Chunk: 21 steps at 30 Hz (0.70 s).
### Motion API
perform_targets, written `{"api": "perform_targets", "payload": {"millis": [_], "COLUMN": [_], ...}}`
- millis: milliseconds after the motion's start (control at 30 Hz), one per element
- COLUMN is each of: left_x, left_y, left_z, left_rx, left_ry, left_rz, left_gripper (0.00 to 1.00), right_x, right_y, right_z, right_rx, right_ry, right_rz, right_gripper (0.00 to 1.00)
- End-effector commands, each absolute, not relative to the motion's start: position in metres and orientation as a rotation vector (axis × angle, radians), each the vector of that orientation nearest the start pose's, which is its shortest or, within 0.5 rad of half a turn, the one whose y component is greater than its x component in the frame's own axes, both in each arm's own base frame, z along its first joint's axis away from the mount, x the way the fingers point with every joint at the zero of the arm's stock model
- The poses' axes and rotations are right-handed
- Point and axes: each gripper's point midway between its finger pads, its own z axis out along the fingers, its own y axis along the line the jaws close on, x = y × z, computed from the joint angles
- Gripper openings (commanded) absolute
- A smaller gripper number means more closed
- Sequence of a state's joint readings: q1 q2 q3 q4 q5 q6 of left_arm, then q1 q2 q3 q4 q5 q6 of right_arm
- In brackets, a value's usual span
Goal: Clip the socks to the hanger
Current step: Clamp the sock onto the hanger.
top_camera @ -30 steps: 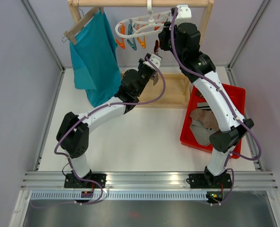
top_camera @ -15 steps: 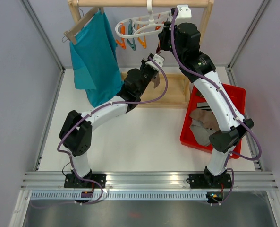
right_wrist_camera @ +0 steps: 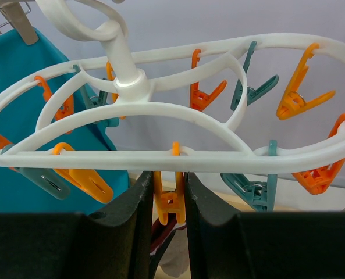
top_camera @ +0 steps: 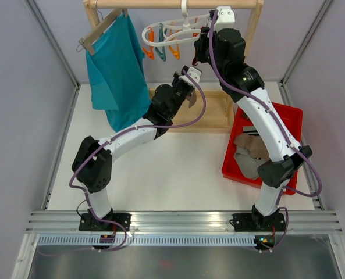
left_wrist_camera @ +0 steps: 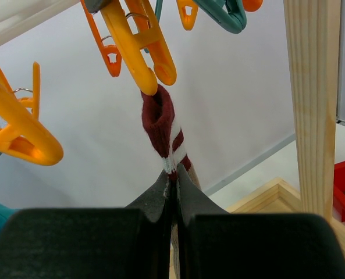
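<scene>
Pinching a dark red sock at its white stripes, the left gripper is fully closed and holds it upright under the hanger. The sock's cuff touches the tip of an orange clip dangling from the hanger. The right gripper, just below the hanger, presses its fingers against both sides of that clip. More socks lie in a red bin, well below and right of the hanger.

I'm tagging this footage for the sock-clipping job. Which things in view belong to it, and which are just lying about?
Job: dark red striped sock, pinched by left gripper; orange plastic clip, squeezed by right gripper; white plastic ring hanger; grey-brown socks in red plastic bin.
Lying about: teal shirt on wooden hanger; wooden rack frame.
</scene>
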<state>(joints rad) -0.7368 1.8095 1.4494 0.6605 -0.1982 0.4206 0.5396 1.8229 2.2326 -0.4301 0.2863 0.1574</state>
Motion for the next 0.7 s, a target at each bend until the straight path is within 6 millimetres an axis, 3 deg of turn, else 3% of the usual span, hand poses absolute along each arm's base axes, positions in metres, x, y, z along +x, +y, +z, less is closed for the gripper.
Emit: {"api": "perform_targets", "payload": {"millis": [0,667], "left_x": [0.443,0.429], "left_y": [-0.34,-0.332], "left_z": [0.418,0.432], "left_rx": [0.526,0.523], "left_ry": [1.051,1.024], "left_rz": [-0.157,-0.178], "left_gripper": [0.02,0.02], "right_x": [0.477,0.475], "right_y": [0.236,0.239], "right_z": [0.502,0.5], "right_rx": [-0.035,-0.029], "right_ry": [1.508,1.512], "right_rz": [0.346,0.337], "right_gripper": [0.0,0.0]}}
